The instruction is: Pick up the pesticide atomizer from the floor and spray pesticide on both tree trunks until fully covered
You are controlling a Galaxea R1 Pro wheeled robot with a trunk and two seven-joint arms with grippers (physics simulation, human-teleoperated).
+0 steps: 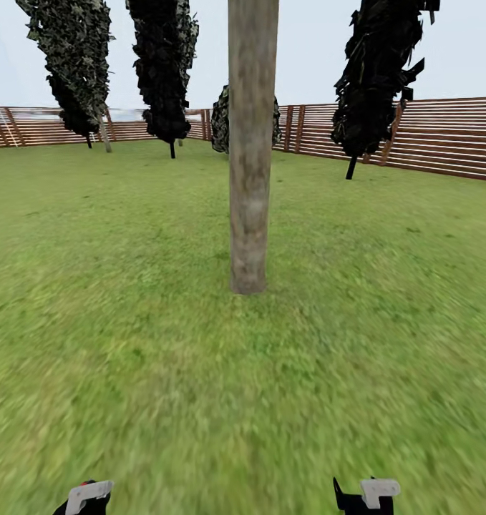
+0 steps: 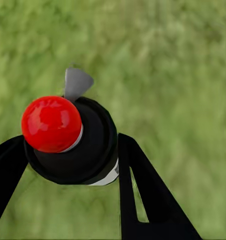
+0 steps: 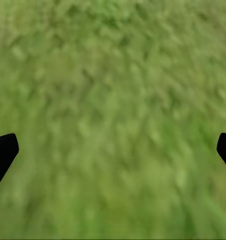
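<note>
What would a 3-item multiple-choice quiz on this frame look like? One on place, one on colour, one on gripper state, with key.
1. Where does the thick tree trunk stand in the head view?
A. Straight ahead, near the middle
B. Far left by the fence
C. Behind the right gripper

2. What colour is the round cap on the atomizer in the left wrist view?
A. Blue
B. Red
C. Yellow

3. How does the right gripper stand?
A. Shut on the atomizer
B. Shut on a branch
C. Open, with nothing between its fingers

Key:
1 A: the trunk rises from the grass at the centre of the head view, in front of the wooden fence.
2 B: a glossy red ball tops the black body held in the left gripper.
3 C: its fingertips sit at opposite edges of the right wrist view, with only grass between.
</note>
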